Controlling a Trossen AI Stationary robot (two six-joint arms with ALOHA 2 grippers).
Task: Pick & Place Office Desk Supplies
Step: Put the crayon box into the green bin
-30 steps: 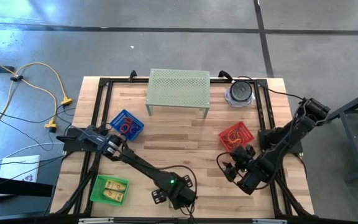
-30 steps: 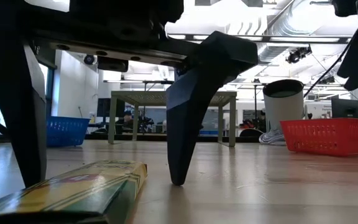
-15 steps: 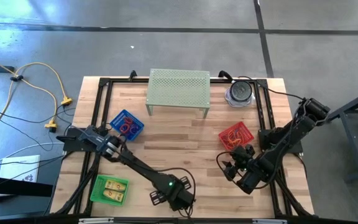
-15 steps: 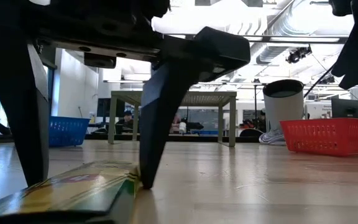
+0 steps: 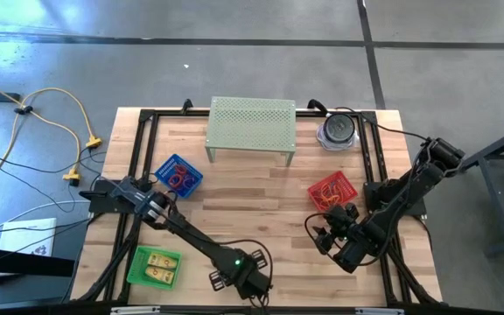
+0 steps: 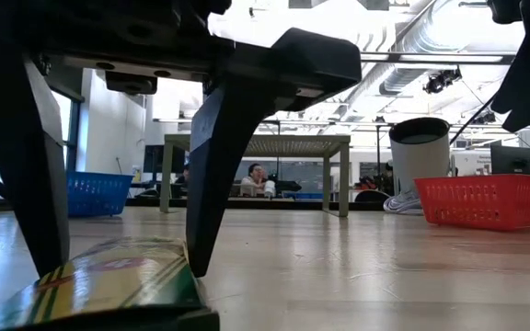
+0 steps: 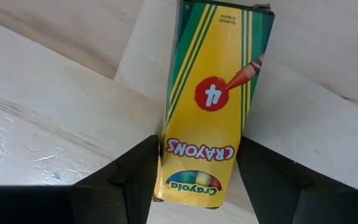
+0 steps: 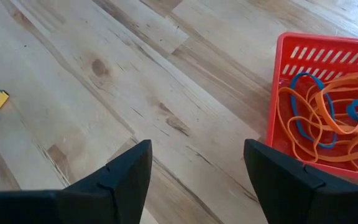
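Observation:
A yellow and green crayon box (image 7: 213, 106) lies flat on the wooden table near its front edge, also seen in the low view (image 6: 109, 280). My left gripper (image 7: 197, 146) points down over it, shut on the box; in the high view (image 5: 234, 280) it hides the box. My right gripper (image 8: 197, 180) hangs open above the table's right side (image 5: 326, 238), beside the red basket (image 8: 328, 106) that holds orange and blue rubber bands, with nothing between its fingers. My left gripper pinches the crayon box's two long sides (image 7: 166, 140) between its two fingers, near the end that shows the crayon tips. The fingers (image 6: 205, 202) come from above, point down and lie across the box. The box rests flat on the table.
A green basket (image 5: 154, 267) with yellow blocks sits at the front left, a blue basket (image 5: 178, 175) with bands farther back. The pale green perforated stand (image 5: 251, 122) and a grey round container (image 5: 338, 129) stand at the far edge. A person (image 6: 251, 175) sits in the room beyond.
My left gripper has closed from wide open onto the crayon box. In the low view one finger has slid across the table to the box's side. The box has shifted a little on the table. The gripper has stayed at the same height.

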